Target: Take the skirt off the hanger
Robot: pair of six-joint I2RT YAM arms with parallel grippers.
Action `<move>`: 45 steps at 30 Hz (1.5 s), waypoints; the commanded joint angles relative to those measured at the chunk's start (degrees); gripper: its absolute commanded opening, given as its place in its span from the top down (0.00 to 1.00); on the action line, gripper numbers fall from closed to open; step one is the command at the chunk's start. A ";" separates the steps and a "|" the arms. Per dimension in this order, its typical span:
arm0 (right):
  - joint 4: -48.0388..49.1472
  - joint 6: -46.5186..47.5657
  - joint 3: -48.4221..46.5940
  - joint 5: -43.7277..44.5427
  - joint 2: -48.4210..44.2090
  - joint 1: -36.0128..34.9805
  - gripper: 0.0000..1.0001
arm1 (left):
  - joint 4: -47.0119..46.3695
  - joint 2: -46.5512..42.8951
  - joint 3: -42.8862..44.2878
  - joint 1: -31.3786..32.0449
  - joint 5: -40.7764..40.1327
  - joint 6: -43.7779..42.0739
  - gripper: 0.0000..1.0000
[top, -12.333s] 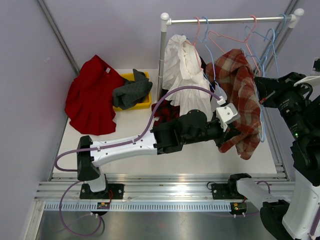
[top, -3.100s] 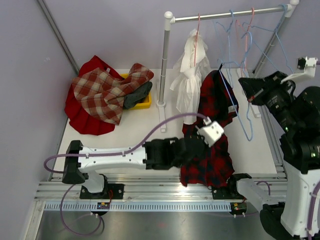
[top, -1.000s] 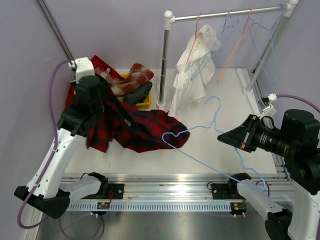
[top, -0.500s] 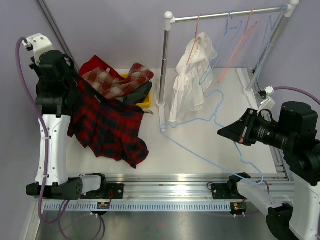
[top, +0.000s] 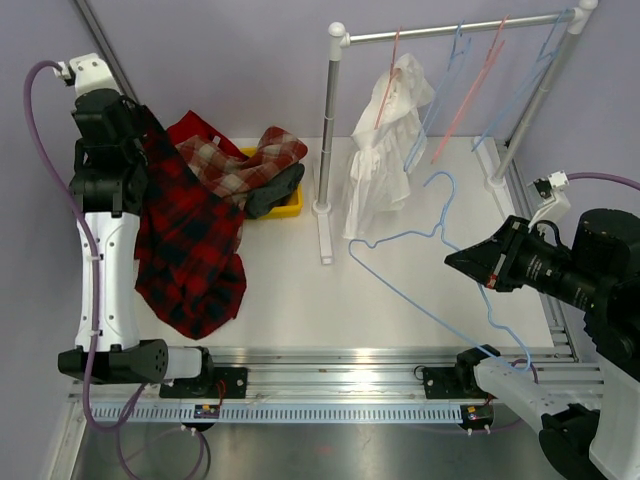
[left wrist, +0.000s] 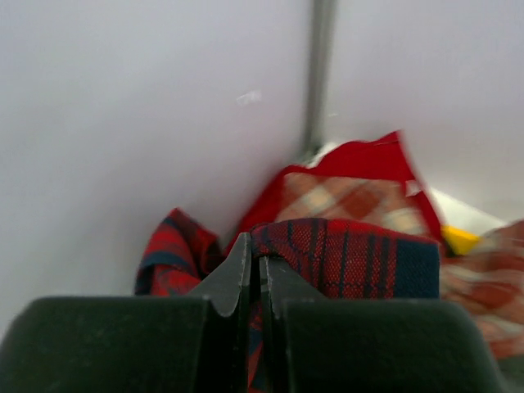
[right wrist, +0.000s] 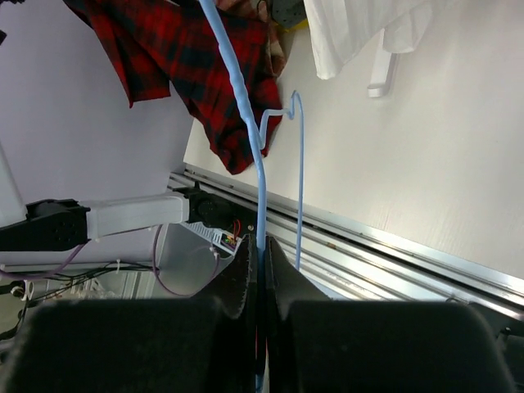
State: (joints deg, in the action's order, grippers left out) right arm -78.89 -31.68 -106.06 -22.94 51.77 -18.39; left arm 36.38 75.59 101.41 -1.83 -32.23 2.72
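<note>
The skirt is red and dark plaid. It hangs straight down at the far left from my raised left gripper, apart from the hanger. In the left wrist view that gripper is shut on a folded edge of the skirt. The hanger is thin blue wire and bare, and it slants over the table's right half. My right gripper is shut on one of its wires. The right wrist view shows the wire running out from between that gripper's shut jaws.
A clothes rack stands at the back with a white garment on a red hanger and several bare hangers. At the back left, a beige plaid garment and a red one lie over a yellow bin.
My left arm has swung the skirt off the hanger to the far left and up, and it now hangs down. The bare hanger stays in my right gripper, shifted left and toward the front.
</note>
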 commanded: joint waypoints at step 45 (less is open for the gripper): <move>32.30 10.76 -12.06 36.49 19.49 -0.42 1.00 | -14.93 -5.41 -19.03 0.86 31.17 15.21 0.01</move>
State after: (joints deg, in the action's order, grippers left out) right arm -54.24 -21.04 -115.37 18.48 67.53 -18.50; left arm 22.98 73.17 89.76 -0.89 -2.72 18.39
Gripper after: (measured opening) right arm 0.030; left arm 0.987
